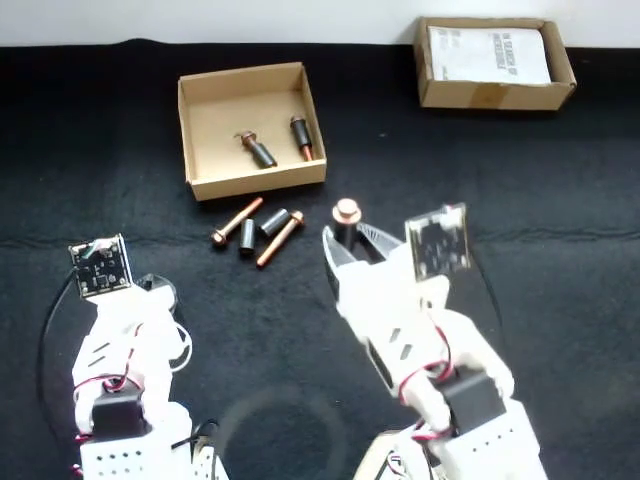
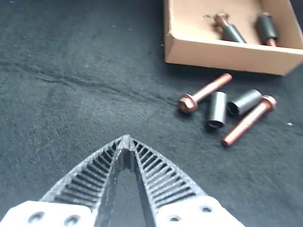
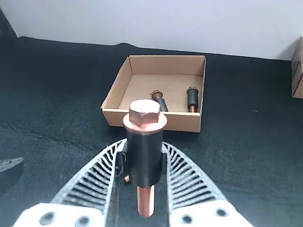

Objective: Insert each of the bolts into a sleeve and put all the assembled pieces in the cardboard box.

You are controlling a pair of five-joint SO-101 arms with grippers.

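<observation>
My right gripper [image 3: 144, 163] is shut on an assembled bolt-in-sleeve [image 3: 144, 151], held upright with its copper head up; in the high view this piece [image 1: 346, 222] sits just right of the loose parts, in the right gripper [image 1: 350, 240]. The cardboard box [image 1: 200, 140] at the back holds two assembled pieces [image 1: 258, 149] [image 1: 302, 137]. In front of the box lie two copper bolts [image 1: 237, 219] [image 1: 280, 239] and two dark sleeves [image 1: 247, 236] [image 1: 274, 221]. My left gripper [image 2: 127, 142] is shut and empty, well short of the loose bolts [image 2: 204, 92] and sleeves [image 2: 217, 109].
A second cardboard box [image 1: 495, 92] with a printed sheet inside stands at the back right. The black cloth [image 1: 100, 150] has a crease running across the middle. Open cloth lies left of the box and between the arms.
</observation>
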